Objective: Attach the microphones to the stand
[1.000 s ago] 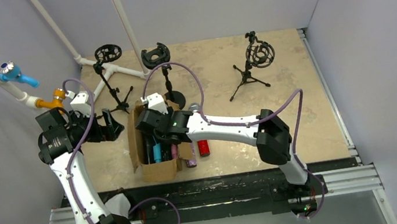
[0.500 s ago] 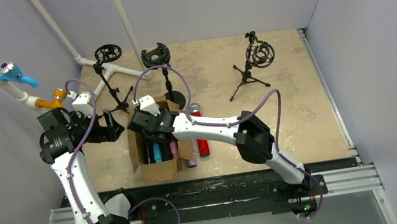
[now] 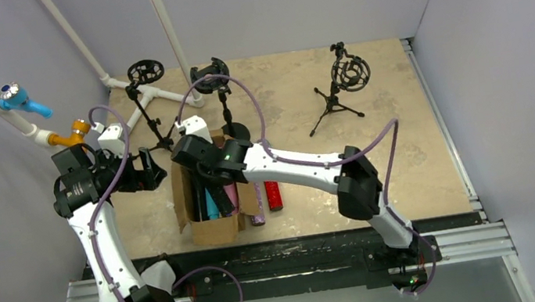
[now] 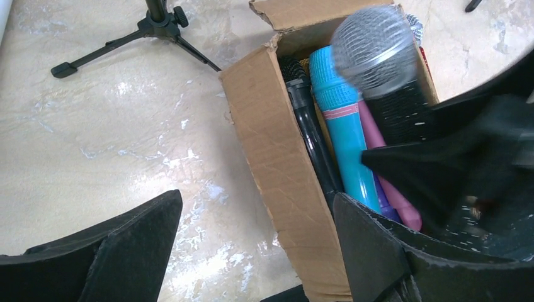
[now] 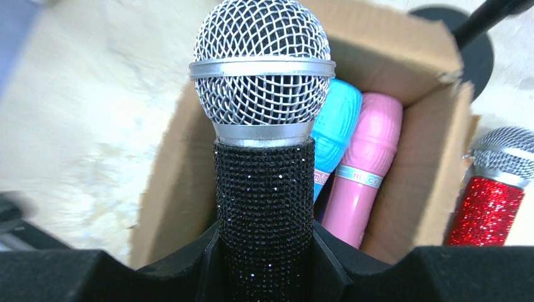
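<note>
We note the right fingers (image 5: 211, 255) pinching the black mic (image 5: 263, 182) on its body, one pad on each side, with the mesh head and upper body sticking out past them. The mic hangs over the box (image 5: 170, 189). We cannot tell whether its tail is clear of the rim, as it is hidden behind the fingers. The left fingers (image 4: 378, 251) are spread wide with nothing between them, hovering beside the box's left wall. A blue mic (image 5: 337, 119) and a pink mic (image 5: 368, 157) lie in the box. A red mic (image 5: 488, 207) lies on the desk (image 3: 403, 124) just outside the box's right wall. Three stands (image 3: 350, 72) wait at the far side, the middle one right behind the box, and none of them carries a mic. Our judgement on handling is that the black mic is a stiff stick, probably light and somewhat head-heavy. Its studded body should give the pads good bite. The round mesh head would likely slip and could dent, so we would keep off it. A hold at mid-body, as now, looks sound to us. A hold nearer the tail might let the head swing. For seating it in a stand's ring, we expect one end must be left free of the fingers.
</note>
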